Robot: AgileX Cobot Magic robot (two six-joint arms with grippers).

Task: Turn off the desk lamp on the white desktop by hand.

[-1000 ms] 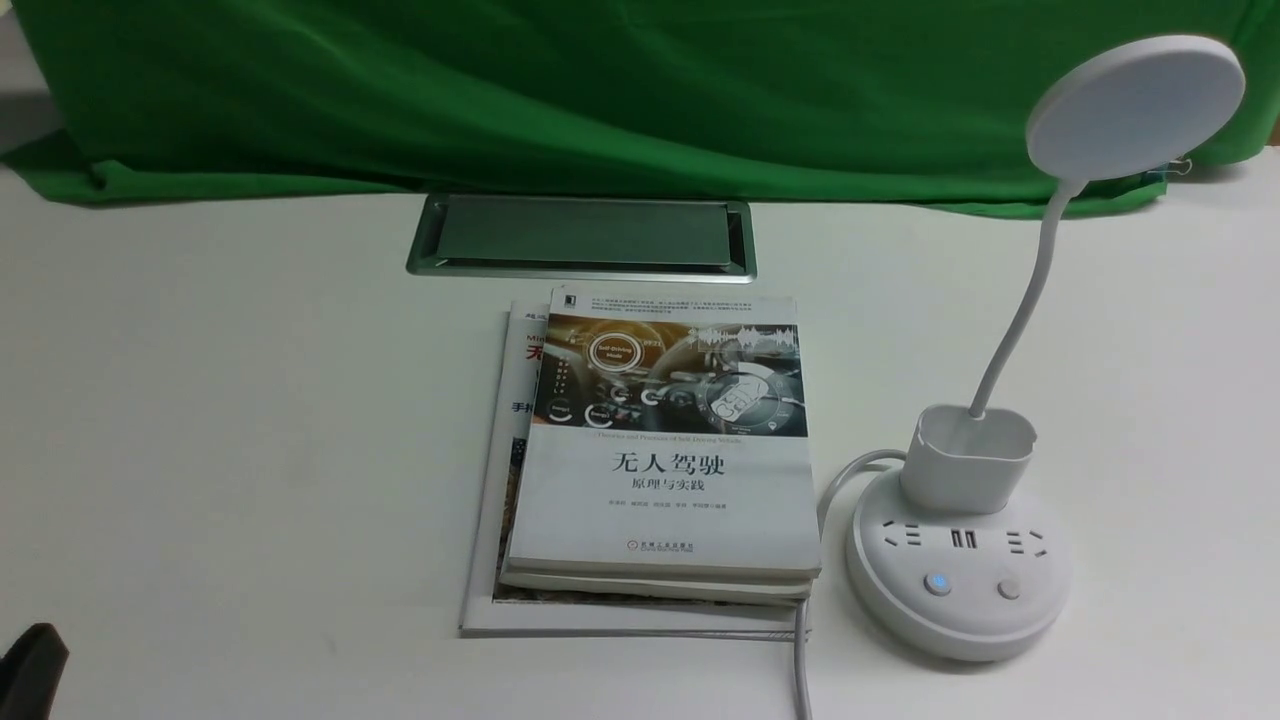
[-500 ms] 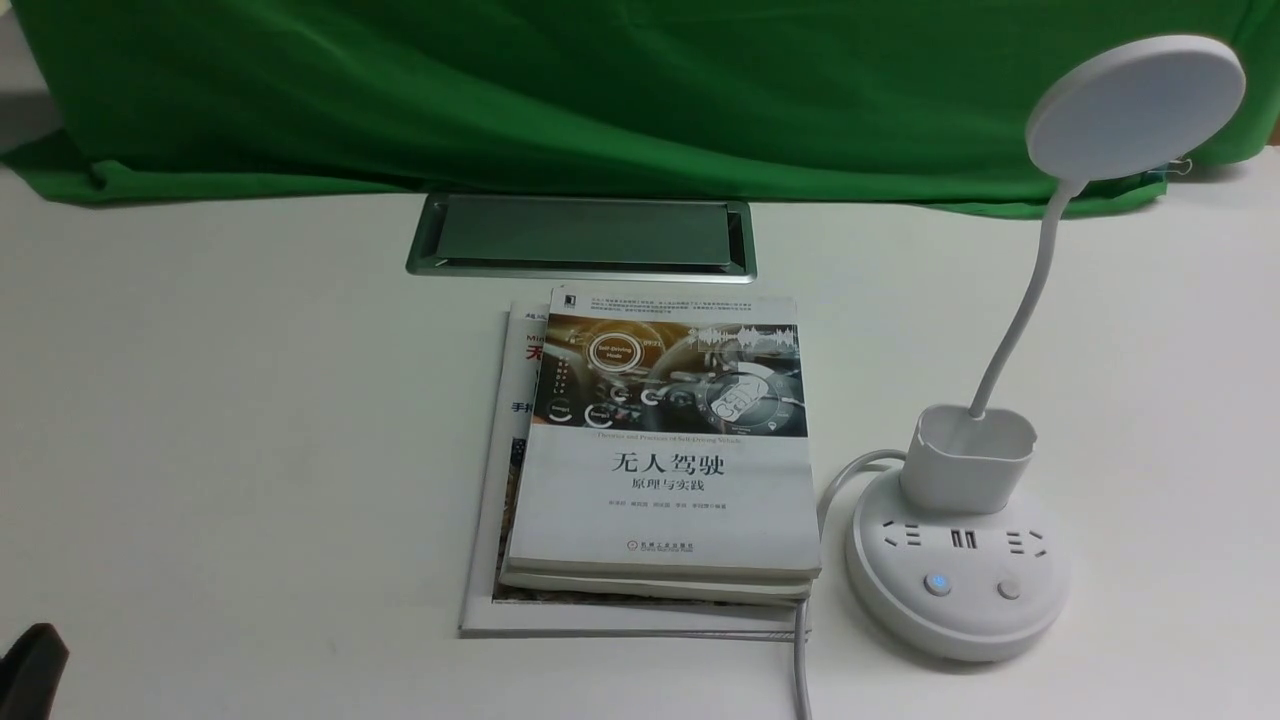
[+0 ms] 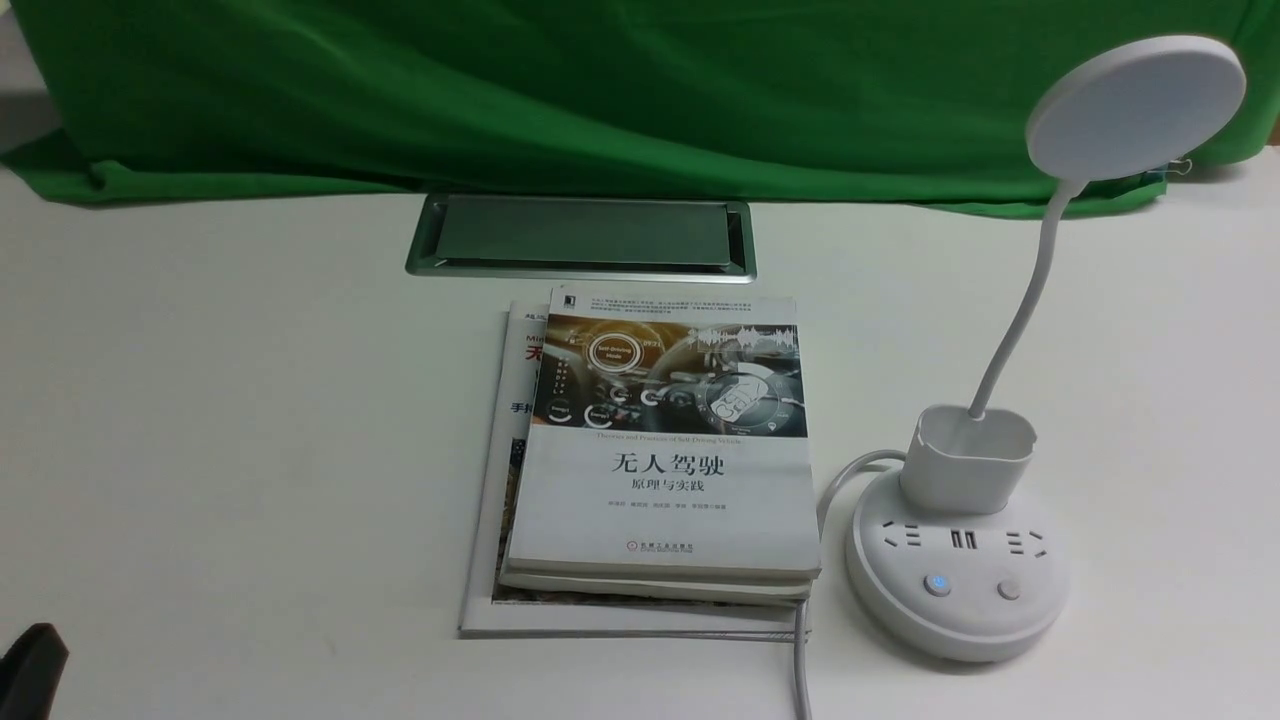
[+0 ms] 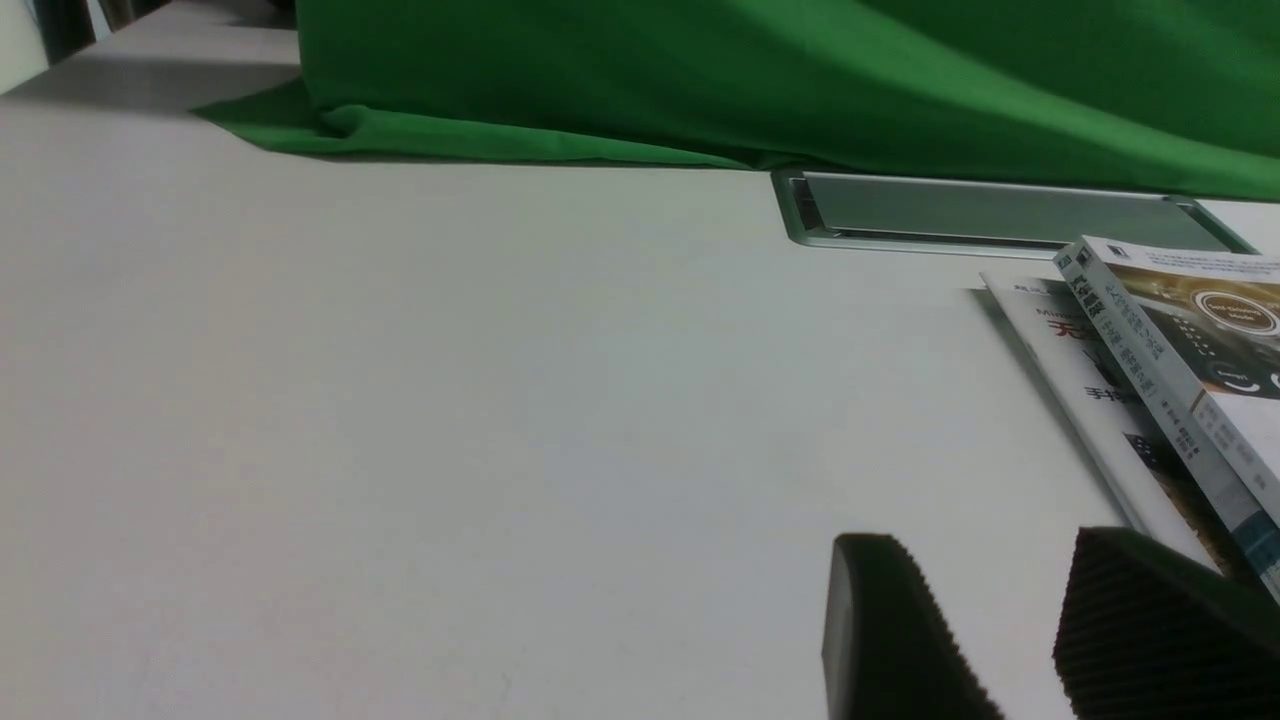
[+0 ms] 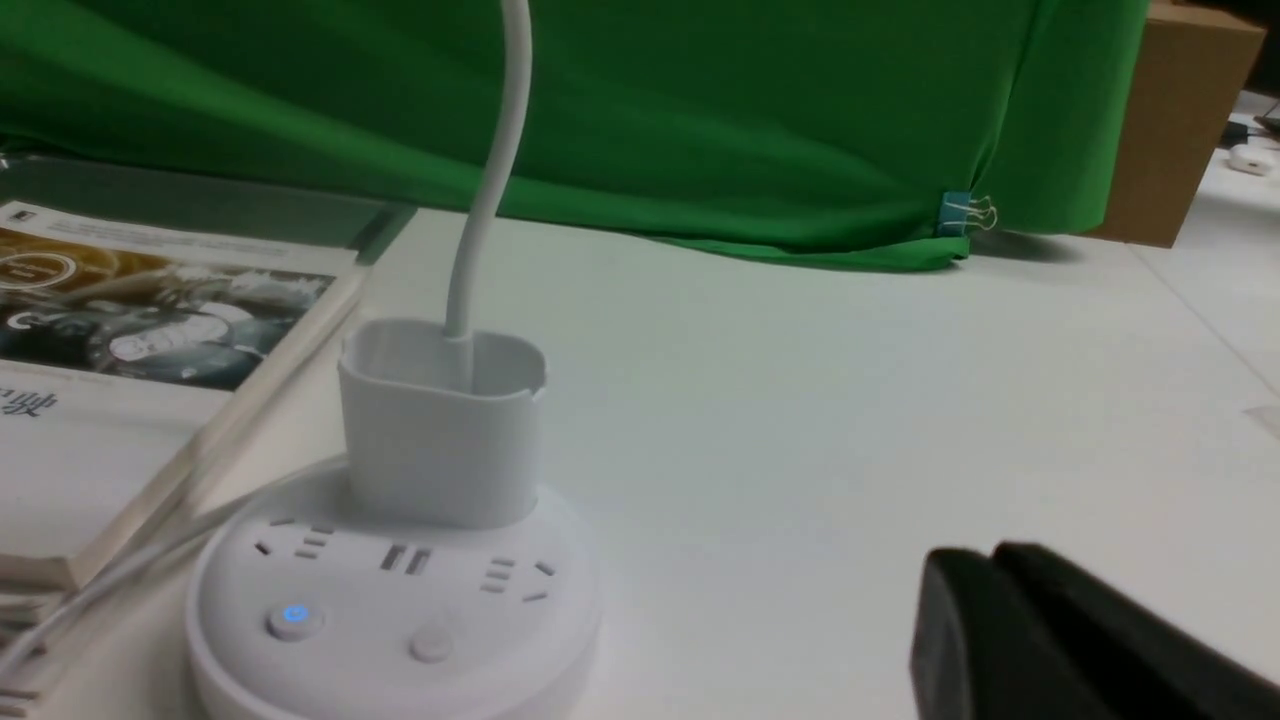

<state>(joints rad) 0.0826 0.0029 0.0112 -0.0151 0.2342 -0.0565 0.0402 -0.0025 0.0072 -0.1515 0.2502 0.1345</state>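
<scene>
Nothing has shifted since a second ago: the desk lamp stands where it stood on the white desktop, to the robot's right of the stacked books, its round base just beside them and its cord running off the near edge. The left button on the base still glows blue; the plain button beside it is unlit. The left gripper sits low at the near left corner as before, fingers apart with bare table between them. The right gripper lies outside the front view; its wrist camera catches two dark fingers pressed together, holding nothing, near the base but apart from it. The disc head is cut off in the right wrist view
</scene>
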